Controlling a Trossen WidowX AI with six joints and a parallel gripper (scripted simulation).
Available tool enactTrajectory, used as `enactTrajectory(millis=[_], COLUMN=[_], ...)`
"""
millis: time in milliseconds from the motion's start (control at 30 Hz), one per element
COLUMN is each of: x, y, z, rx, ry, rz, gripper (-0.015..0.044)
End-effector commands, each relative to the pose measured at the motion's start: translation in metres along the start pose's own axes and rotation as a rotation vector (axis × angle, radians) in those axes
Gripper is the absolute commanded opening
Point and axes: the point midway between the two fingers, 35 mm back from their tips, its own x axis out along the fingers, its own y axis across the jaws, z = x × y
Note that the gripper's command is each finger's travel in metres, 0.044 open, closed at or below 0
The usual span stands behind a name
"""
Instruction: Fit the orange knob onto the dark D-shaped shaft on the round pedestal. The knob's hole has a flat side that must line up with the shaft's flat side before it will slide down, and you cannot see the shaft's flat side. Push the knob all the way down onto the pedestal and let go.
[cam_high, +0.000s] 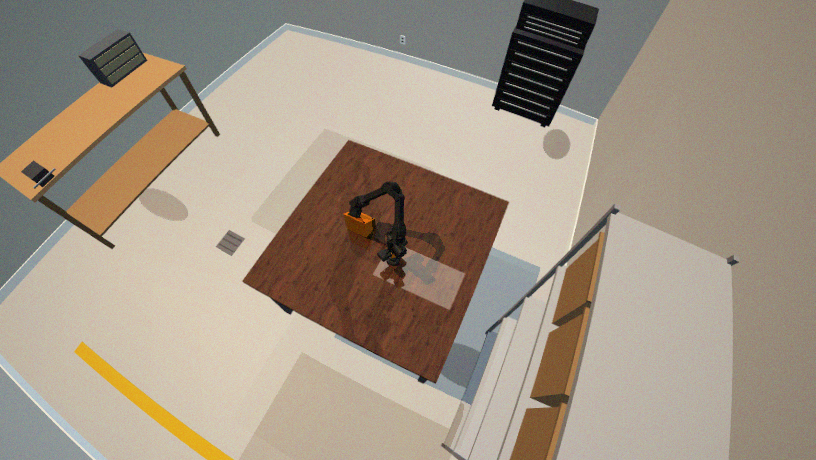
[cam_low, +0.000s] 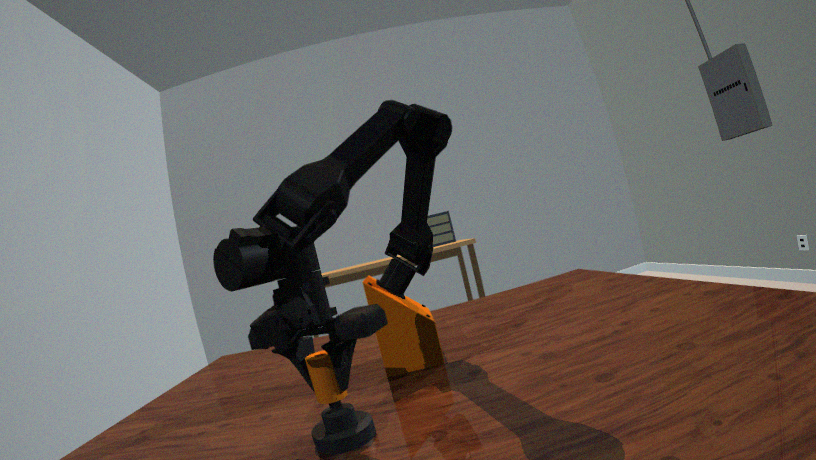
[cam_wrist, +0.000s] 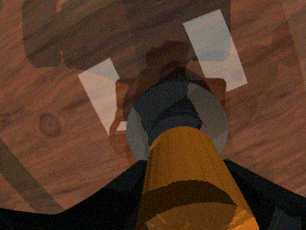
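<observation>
The orange knob (cam_low: 324, 378) (cam_wrist: 187, 165) is held between the fingers of my gripper (cam_low: 328, 385), which is shut on it. The knob is slightly tilted in the exterior view. The dark round pedestal (cam_low: 344, 432) (cam_wrist: 215, 120) stands on the table under the knob. A short piece of the dark shaft (cam_low: 334, 405) shows between the knob's lower end and the pedestal's raised middle, so the knob is above the pedestal, at the shaft's top. The knob's hole and the shaft's flat side are hidden. In the top view the arm covers most of the knob.
The brown wooden table (cam_high: 320, 228) (cam_low: 657, 342) carries the arm's orange base (cam_high: 358, 225) (cam_low: 400, 337) behind the pedestal. Shadows and bright light patches lie around the pedestal. A workbench (cam_high: 97, 125), a black drawer cabinet (cam_high: 540, 68) and a shelf rack (cam_high: 657, 320) stand away from the table.
</observation>
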Motion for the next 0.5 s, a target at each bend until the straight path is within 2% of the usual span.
enactTrajectory(millis=[0,467], x=[0.0012,-0.0009], y=[-0.0004,0.0004], z=[-0.0008,0.0005], rx=[0.016,0.015], ry=[-0.001,-0.001], rz=[-0.002,-0.002], gripper=[0.0000,0.0000])
